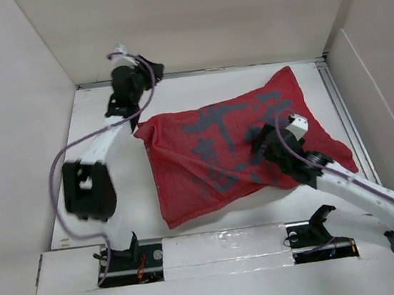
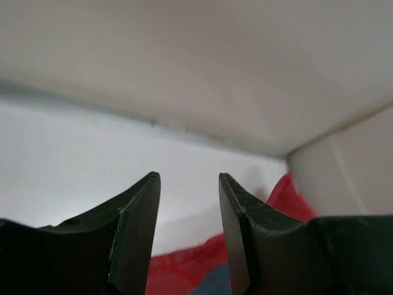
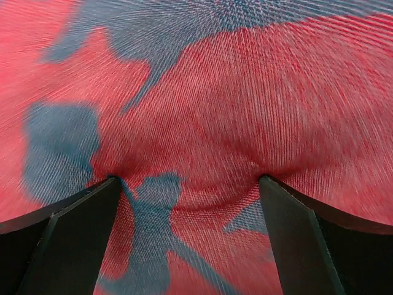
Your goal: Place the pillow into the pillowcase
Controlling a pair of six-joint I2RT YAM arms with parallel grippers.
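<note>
— So, where does your pillowcase [image 1: 212, 153] lie, and which arm is on it?

— It lies across the middle of the table [image 1: 129, 206], dull red side up with the grey-blue marks showing. Its long axis runs left to right, with the right end skewed a little toward the far wall [image 1: 189, 26]. Your right gripper [image 1: 263, 146] is on top of it, right of centre. In the right wrist view its fingers are spread wide and the tips press down into the weave, which dimples around them [image 3: 189, 179]. They pinch nothing.

— And the pillow?

— You can't see any white of it in any view. The case looks plump rather than flat, so my guess is the pillow is inside. I can't tell from here which end is open, or whether it is fully seated.

— What about the left side?

— Your left gripper [image 1: 150, 70] hangs by the far wall, just beyond the case's far-left corner, and is apart from it. Its jaws are parted and empty [image 2: 189, 179], and red cloth shows below and ahead to the right.

— So what does the next move turn on?

— It turns on that long axis. The right arm is the one touching the cloth, and the left arm is nearer the left short end. If the mouth is there, you would bring the left gripper down and to its right.
</note>
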